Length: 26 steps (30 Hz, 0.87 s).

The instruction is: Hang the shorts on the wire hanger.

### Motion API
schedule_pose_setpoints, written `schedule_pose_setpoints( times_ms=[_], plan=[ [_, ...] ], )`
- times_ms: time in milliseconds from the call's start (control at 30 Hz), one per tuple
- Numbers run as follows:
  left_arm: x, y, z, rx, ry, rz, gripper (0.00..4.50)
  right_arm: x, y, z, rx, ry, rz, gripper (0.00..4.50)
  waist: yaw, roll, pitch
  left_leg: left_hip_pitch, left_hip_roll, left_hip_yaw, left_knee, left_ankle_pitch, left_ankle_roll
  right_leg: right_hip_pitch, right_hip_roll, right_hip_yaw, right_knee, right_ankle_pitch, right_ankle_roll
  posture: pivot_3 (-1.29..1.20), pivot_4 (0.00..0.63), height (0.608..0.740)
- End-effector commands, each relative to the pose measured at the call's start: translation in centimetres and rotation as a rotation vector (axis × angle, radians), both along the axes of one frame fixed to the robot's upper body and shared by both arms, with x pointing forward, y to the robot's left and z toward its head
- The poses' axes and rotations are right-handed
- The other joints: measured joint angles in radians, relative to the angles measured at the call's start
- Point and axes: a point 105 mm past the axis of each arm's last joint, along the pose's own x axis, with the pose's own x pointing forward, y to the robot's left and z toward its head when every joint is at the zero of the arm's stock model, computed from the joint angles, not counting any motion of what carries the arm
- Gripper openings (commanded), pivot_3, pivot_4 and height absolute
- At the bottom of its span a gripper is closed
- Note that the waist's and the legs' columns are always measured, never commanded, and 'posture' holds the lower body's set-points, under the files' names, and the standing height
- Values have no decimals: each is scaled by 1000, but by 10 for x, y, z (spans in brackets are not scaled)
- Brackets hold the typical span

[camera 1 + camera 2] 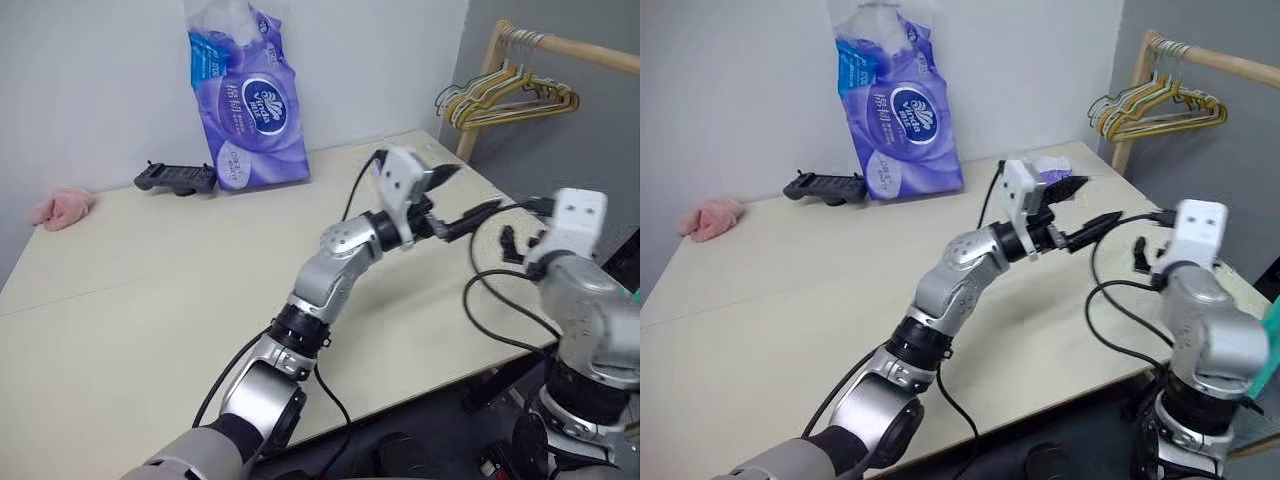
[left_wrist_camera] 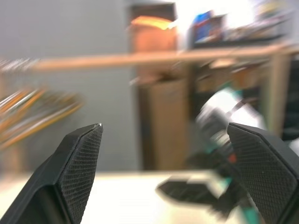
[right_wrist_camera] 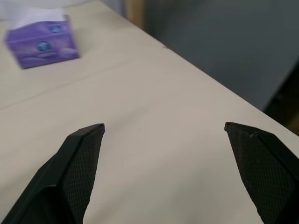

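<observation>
My left gripper (image 1: 476, 188) reaches across the table (image 1: 150, 300) toward its far right corner, fingers wide open and empty; the left wrist view shows them (image 2: 163, 126) spread apart. The right gripper (image 1: 522, 240) hovers above the table's right edge, just right of the left one. It is open too, with bare tabletop between its fingers (image 3: 163, 126). A strip of teal-green fabric, the shorts (image 1: 1271, 350), shows at the picture's right border beside my right arm. The wire hanger is in view.
A tall purple tissue pack (image 1: 250, 100) leans on the back wall, with a black controller (image 1: 175, 178) beside it and a pink cloth (image 1: 60, 208) at far left. A small purple tissue box (image 3: 42, 44) sits near the far right corner. Bunched hangers (image 1: 510, 95) hang on a wooden rack beyond.
</observation>
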Motion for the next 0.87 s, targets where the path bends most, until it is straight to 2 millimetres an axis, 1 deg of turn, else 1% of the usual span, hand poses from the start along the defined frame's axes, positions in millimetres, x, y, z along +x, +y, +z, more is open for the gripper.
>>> schedule_pose_setpoints(
  times_ms=[33, 100, 200, 300, 367, 467, 533, 633, 767, 833, 867],
  plan=[
    [32, 44, -22, 31, 60, 308, 4500, 23, 32, 8, -50, -136, 166, 4377, 5, -5, 3, 0, 0, -1, 0, 0, 0, 0, 0, 0, 0, 0, -1, -178, 50, 740],
    [45, 74, -39, 15, 145, 472, 4500, 33, 50, 1, -109, -162, 253, 4377, 21, -7, 4, 0, 0, -2, 0, 1, -1, -1, 0, -1, 1, 1, -2, -116, 45, 740],
    [52, 116, -63, 9, 269, 685, 4500, 41, 72, -4, -128, -209, 342, 4377, 59, -10, 4, -6, 0, -2, 0, 4, -7, -8, -1, -1, 2, 2, -2, -62, 44, 740],
    [50, 150, -80, 29, 337, 827, 4500, 46, 87, -7, -100, -237, 393, 4377, 105, -11, 5, -8, 0, -4, -1, 5, -9, -11, -1, -3, 3, 2, -3, -16, 42, 740],
    [45, 177, -89, 73, 351, 936, 4500, 46, 97, -12, -77, -244, 429, 4377, 140, -13, 4, -9, 0, -5, -1, 6, -11, -13, -1, -4, 4, 2, -3, 33, 41, 740],
    [32, 207, -95, 106, 348, 1007, 4500, 45, 106, -21, -77, -246, 470, 4377, 185, -20, 2, -19, -2, -5, 0, 8, -15, -26, -2, -3, 11, 2, -3, 107, 43, 740],
    [25, 222, -98, 128, 350, 1045, 4500, 44, 109, -27, -80, -238, 486, 4377, 216, -21, 2, -21, -2, -5, 0, 10, -18, -31, -1, -4, 15, 2, -4, 131, 43, 740],
    [14, 236, -99, 137, 337, 1079, 4500, 43, 109, -36, -80, -227, 497, 4377, 259, -22, 3, -21, -1, -8, 0, 11, -21, -31, -1, -7, 15, 5, -10, 178, 50, 740],
    [7, 244, -96, 114, 316, 1101, 4500, 43, 114, -43, -50, -217, 500, 4377, 301, -25, 5, -21, -1, -11, 0, 15, -24, -30, 0, -10, 15, 9, -17, 231, 58, 740],
    [3, 244, -101, 101, 342, 1110, 4500, 43, 114, -49, -25, -197, 480, 4377, 317, -26, 6, -21, -1, -13, 0, 17, -24, -29, 0, -12, 16, 10, -20, 239, 61, 740],
    [2, 244, -103, 99, 351, 1114, 4500, 44, 114, -51, -19, -191, 473, 4377, 317, -26, 6, -21, -1, -14, 0, 18, -25, -29, 0, -13, 16, 11, -21, 239, 61, 740]
  ],
)
